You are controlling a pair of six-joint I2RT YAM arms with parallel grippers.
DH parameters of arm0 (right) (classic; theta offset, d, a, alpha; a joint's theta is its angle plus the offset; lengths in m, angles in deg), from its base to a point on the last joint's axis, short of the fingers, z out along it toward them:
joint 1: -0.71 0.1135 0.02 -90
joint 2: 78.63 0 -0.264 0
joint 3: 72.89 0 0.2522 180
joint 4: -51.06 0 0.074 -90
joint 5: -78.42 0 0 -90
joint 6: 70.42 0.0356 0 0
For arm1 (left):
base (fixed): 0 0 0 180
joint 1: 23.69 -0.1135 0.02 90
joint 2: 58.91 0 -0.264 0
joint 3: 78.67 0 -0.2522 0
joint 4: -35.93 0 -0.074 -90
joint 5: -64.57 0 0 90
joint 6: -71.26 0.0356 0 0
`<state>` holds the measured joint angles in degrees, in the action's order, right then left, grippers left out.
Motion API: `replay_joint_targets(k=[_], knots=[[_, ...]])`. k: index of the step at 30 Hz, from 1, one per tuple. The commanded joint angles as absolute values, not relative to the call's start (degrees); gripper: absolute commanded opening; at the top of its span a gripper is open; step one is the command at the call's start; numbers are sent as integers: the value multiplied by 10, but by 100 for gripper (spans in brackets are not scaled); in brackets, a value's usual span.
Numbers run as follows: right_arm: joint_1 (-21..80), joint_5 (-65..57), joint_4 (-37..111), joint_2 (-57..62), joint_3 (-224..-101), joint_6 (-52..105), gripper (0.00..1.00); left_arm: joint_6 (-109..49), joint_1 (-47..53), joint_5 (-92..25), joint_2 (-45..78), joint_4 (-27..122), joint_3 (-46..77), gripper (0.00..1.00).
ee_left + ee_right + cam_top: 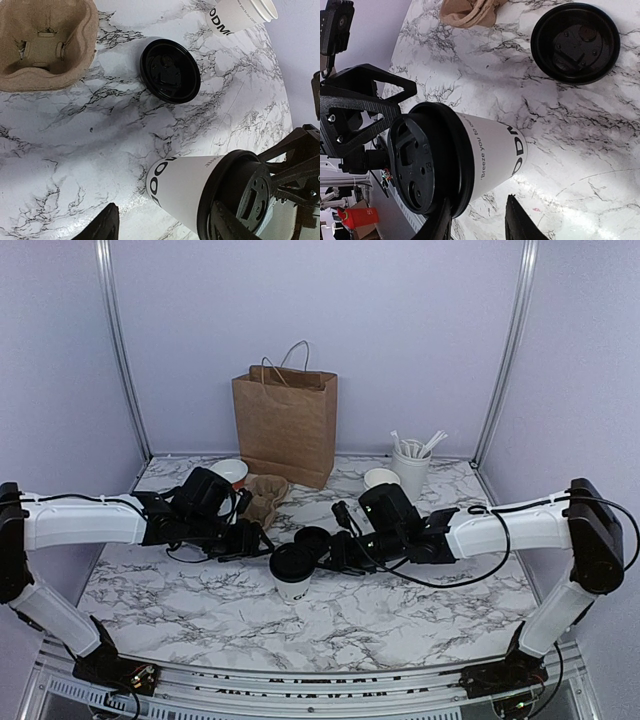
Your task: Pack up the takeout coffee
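The takeout coffee cup (294, 586), white with dark lettering, stands mid-table with a black lid (291, 562) on top. It shows in the left wrist view (185, 190) and the right wrist view (495, 150). My left gripper (255, 540) is open just left of the cup, with the cup at the lower right in the wrist view. My right gripper (335, 555) is partly closed just right of the cup. One of its fingers (439, 225) lies against the lid's rim (462, 165), and marble shows between its fingers.
A second black lid (313, 538) lies upside down behind the cup. The brown pulp carrier (262, 496) sits at the back left, and a brown paper bag (286, 423) stands behind it. A cup of white stirrers (411, 470) stands at the back right, with a spare white cup (381, 478) beside it and another (230, 472) by the carrier.
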<state>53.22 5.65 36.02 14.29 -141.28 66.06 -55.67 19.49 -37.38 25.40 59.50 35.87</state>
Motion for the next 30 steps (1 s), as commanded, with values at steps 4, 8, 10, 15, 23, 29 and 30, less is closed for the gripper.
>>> replay_joint_targets(k=[4, 8, 10, 15, 23, 29, 30], knots=[[537, 45, 355, 117, -1442, 672, 36, -544, 192, -361, 223, 625, 345, 63], [537, 45, 352, 117, -1446, 668, 36, -542, 189, -358, 211, 632, 350, 63], [537, 45, 347, 119, -1448, 662, 36, -540, 189, -362, 204, 633, 355, 63], [514, 66, 346, 121, -1446, 623, 37, -544, 194, -390, 180, 634, 377, 63], [463, 128, 334, 163, -1492, 544, 37, -572, 265, -356, 148, 637, 405, 63], [459, 140, 325, 203, -1523, 518, 37, -595, 295, -342, 160, 619, 413, 63], [459, 140, 323, 208, -1528, 514, 37, -595, 296, -343, 164, 616, 413, 63]])
